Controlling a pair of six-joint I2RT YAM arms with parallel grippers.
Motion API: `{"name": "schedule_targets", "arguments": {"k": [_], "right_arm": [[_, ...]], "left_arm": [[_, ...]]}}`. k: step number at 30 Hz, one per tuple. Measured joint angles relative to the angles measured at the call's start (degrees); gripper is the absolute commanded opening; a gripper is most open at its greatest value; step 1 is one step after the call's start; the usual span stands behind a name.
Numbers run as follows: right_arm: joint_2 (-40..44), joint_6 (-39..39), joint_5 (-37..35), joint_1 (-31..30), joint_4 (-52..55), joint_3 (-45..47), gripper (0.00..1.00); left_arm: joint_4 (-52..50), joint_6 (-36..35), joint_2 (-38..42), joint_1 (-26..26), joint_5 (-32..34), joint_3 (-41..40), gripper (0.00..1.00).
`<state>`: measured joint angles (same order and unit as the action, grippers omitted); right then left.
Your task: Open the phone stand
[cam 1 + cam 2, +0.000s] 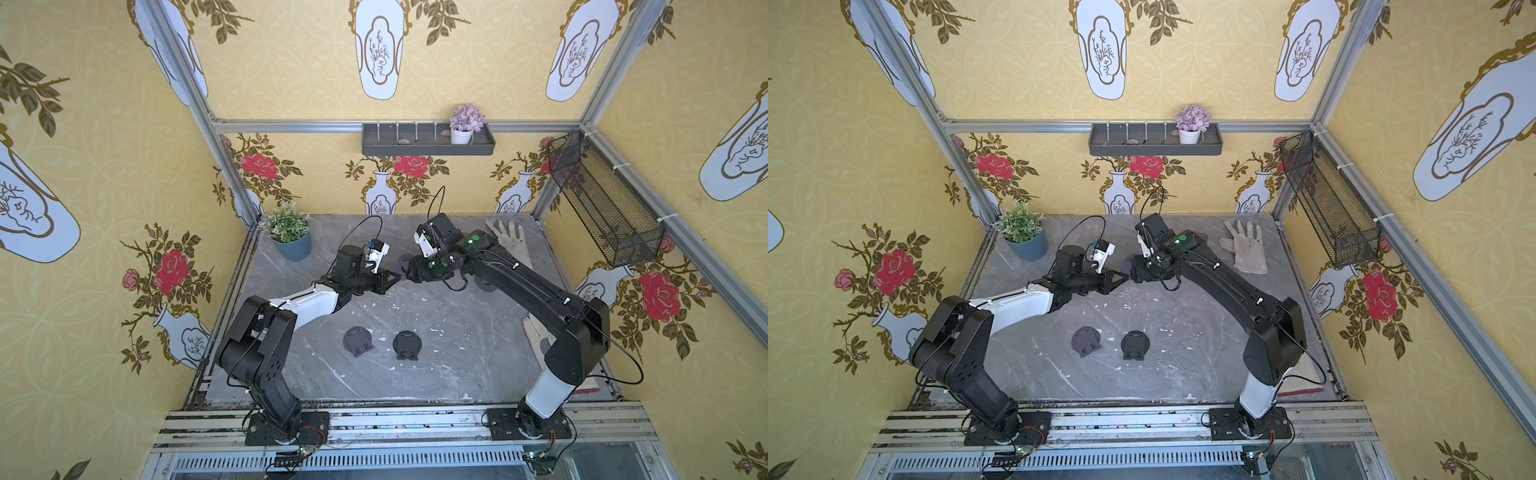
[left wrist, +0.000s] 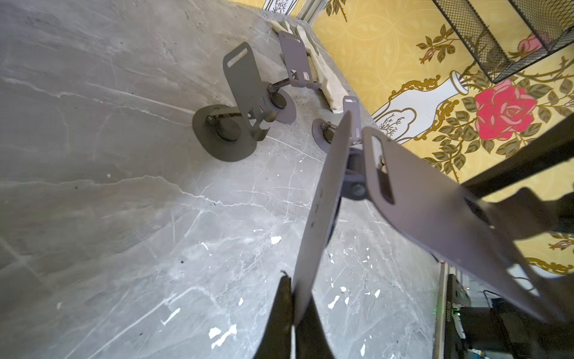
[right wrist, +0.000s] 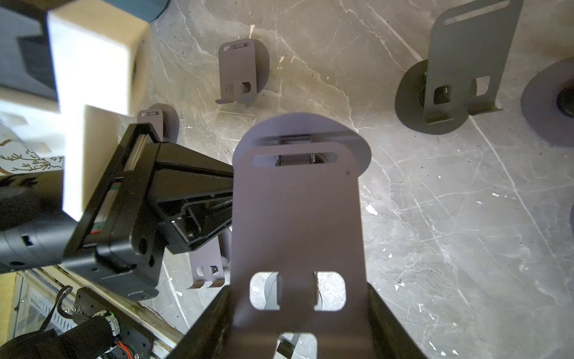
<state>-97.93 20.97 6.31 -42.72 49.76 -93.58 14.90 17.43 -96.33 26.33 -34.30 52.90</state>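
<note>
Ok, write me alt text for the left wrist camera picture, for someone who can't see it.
The left gripper pinches the round base plate of a grey metal phone stand, seen edge on, its slotted back plate hinged apart from the base. Beyond, three more stands stand unfolded on the grey marbled table.

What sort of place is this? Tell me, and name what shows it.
Probably a robot test cell dressed as a home: aluminium frame hung with floral wallpaper, and a left arm and right arm bolted beside a marble-look tabletop.
</note>
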Motion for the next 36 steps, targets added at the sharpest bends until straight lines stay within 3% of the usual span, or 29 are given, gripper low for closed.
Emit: {"name": "schedule_targets", "arguments": {"k": [5, 7, 9, 12, 15, 25, 36], "right_arm": [[0.0, 0.0, 1.0, 0.0, 0.0, 0.0, 0.57], [0.0, 0.0, 1.6, 0.0, -0.2, 0.0, 0.84], [0.0, 0.2, 1.6, 0.0, 0.4, 0.0, 0.99], [0.1, 0.1, 2.4, 0.3, 1.2, -0.7, 0.98], [0.0, 0.0, 3.6, 0.8, 1.4, -1.8, 0.98], [-4.8, -3.7, 8.3, 3.4, 0.6, -4.5, 0.99], [-8.7, -7.4, 14.3, 4.0, -0.6, -8.6, 0.97]], "left_arm": [[-1.6, -1.0, 1.4, 0.0, 1.1, -0.2, 0.0], [-2.3, -0.9, 2.0, 0.0, 1.4, -0.2, 0.0], [-3.7, -0.8, 2.4, -0.1, 3.8, -0.2, 0.0], [-7.3, 0.5, 2.6, -0.8, 8.5, -0.8, 0.0], [-8.4, 0.6, 3.2, -0.4, 9.2, -1.1, 0.0], [-8.5, -0.6, 6.7, -0.5, 6.5, -3.9, 0.0], [-9.7, -7.2, 11.5, 0.4, 3.4, -6.5, 0.0]]}}
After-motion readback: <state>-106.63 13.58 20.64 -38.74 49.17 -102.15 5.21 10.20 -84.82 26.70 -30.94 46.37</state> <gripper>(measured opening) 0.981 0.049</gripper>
